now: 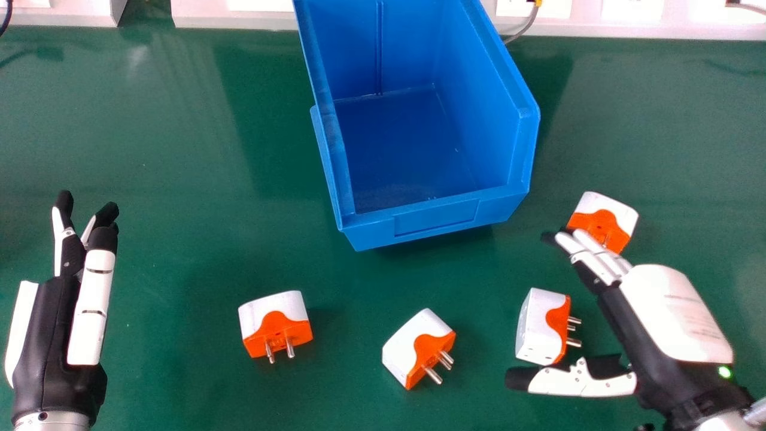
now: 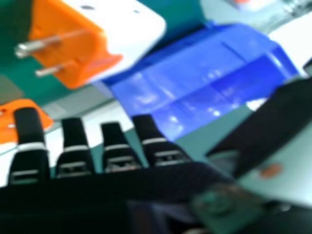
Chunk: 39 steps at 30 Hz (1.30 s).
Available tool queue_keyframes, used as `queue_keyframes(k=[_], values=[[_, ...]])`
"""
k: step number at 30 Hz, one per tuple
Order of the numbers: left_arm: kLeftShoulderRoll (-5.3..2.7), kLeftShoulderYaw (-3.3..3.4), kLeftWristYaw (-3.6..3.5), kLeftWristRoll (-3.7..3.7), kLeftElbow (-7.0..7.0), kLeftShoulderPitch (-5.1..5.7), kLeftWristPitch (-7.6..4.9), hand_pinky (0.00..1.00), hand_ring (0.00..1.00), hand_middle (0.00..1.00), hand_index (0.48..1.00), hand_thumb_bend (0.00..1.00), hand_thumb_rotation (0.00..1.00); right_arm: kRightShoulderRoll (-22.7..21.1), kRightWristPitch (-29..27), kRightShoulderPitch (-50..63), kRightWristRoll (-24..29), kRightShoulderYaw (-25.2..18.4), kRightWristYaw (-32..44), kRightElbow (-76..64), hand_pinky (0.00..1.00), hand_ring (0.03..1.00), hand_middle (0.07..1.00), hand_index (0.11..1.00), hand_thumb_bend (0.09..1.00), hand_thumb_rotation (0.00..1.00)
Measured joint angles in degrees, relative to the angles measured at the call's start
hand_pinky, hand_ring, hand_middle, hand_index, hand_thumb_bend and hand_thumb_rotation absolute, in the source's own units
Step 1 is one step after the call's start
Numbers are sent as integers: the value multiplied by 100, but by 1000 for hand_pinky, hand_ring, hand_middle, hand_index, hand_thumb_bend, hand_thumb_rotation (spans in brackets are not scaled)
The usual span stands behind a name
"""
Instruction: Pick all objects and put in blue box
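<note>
We see the nearest adapter to the right hand (image 1: pixel 541 328) on the surface (image 1: pixel 179 239), lying between the spread fingers and thumb of that right hand (image 1: pixel 676 311); the far adapter (image 1: pixel 616 218) is partly behind the fingertips, the middle adapter (image 1: pixel 407 350) sits in front of the blue box (image 1: pixel 437 218), and the left adapter (image 1: pixel 281 326) lies toward the other side. All four are outside the box, so by our judgement none of these is packed and the whole set is left to do. Our right hand is wide apart, fingers nearly straight, grasping nothing; whether it brushes an adapter we cannot tell. Our left hand (image 1: pixel 90 305) rests at the left edge of the head view, released, holding nothing.
</note>
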Motion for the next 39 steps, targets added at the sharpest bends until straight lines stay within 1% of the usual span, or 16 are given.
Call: queue_keyframes(k=[1,5,7,9,11,17,19,21,23,24,29,33,35,39], values=[[0,0,0,0,-3,1,4,978,958,945,954,572,938,-21,43,-2,-35,23,-3,2,744,870,905,869,868,692],[1,5,7,0,-33,4,85,979,957,945,954,566,936,-103,178,-59,-145,142,-21,55,744,865,896,863,848,677],[3,9,3,-4,-34,3,90,980,958,946,953,564,932,-134,224,-114,-149,197,-53,121,734,852,885,853,838,661],[5,20,-20,-29,-34,1,92,975,957,945,955,571,913,-172,253,-173,-186,254,-124,183,721,839,875,841,830,644],[11,34,-57,-64,-34,-4,94,970,956,944,953,567,918,-258,275,-240,-314,342,-217,242,717,837,875,841,817,658],[41,45,-92,-76,-38,-5,107,971,951,946,956,572,916,-356,447,-365,-407,536,-264,439,731,842,882,850,765,645],[46,52,-106,-105,-53,-6,160,974,951,947,956,574,909,-395,507,-440,-467,611,-284,536,738,846,886,855,753,647],[48,57,-127,-177,-55,-7,190,974,951,945,955,571,894,-450,553,-506,-518,667,-285,638,748,854,892,860,736,641],[52,83,-154,-196,-55,-7,205,974,951,943,952,555,893,-481,633,-584,-536,733,-284,721,757,863,900,869,720,637],[63,90,-172,-197,-56,-5,204,971,950,942,950,552,894,-493,659,-632,-559,762,-288,767,759,864,900,869,715,629],[85,119,-195,-195,-67,3,205,973,950,943,948,563,900,-579,753,-910,-620,927,-345,956,773,878,910,880,683,639],[103,146,-170,-184,-111,14,221,962,946,936,943,585,897,-631,794,-1148,-627,1053,-405,1166,773,877,909,880,664,626],[121,156,-172,-185,-111,15,222,958,944,934,940,581,892,-673,823,-1234,-625,1112,-406,1232,775,878,910,878,653,629],[131,162,-195,-192,-112,16,227,956,946,935,942,580,883,-735,838,-1380,-616,1214,-417,1355,772,875,905,874,644,621]])
